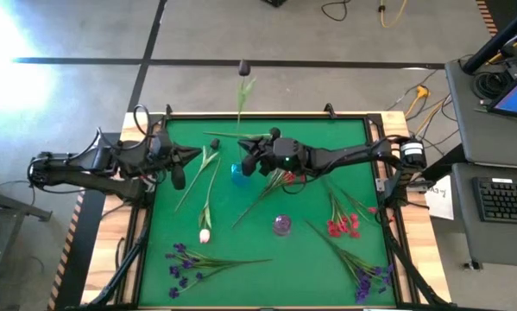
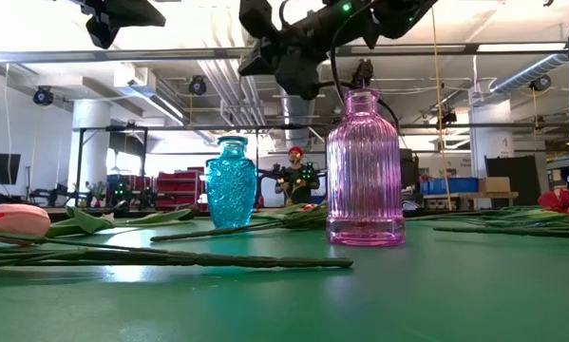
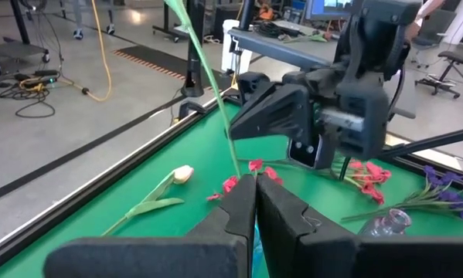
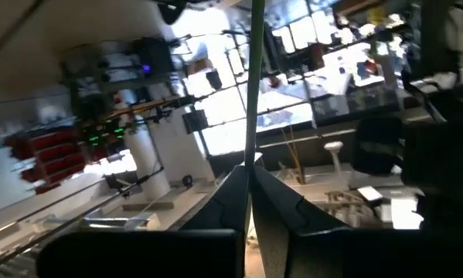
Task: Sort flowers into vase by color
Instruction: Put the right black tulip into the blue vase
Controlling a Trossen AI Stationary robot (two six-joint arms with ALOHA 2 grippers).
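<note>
My right pincer point(image 1: 246, 160) is pinching the thin green stem of a dark-budded artificial flower point(image 1: 242, 91), holding it over the blue glass vase point(image 1: 239, 173) mid-surface. Left pincer point(image 1: 198, 155) hovers pressed together at far left, holding nothing. Pink ribbed glass vase point(image 1: 282, 225) stands nearer; purple flowers point(image 1: 186, 260), red ones point(image 1: 343, 226) and a white-pink tulip point(image 1: 205, 226) lie on the green surface point(image 1: 258, 276).

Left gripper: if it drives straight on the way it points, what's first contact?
Most likely the thin green flower stem, upright just past the shut left gripper and clamped in the right gripper. The right arm's dark wrist body sits close behind. Depth is hard to judge.
</note>
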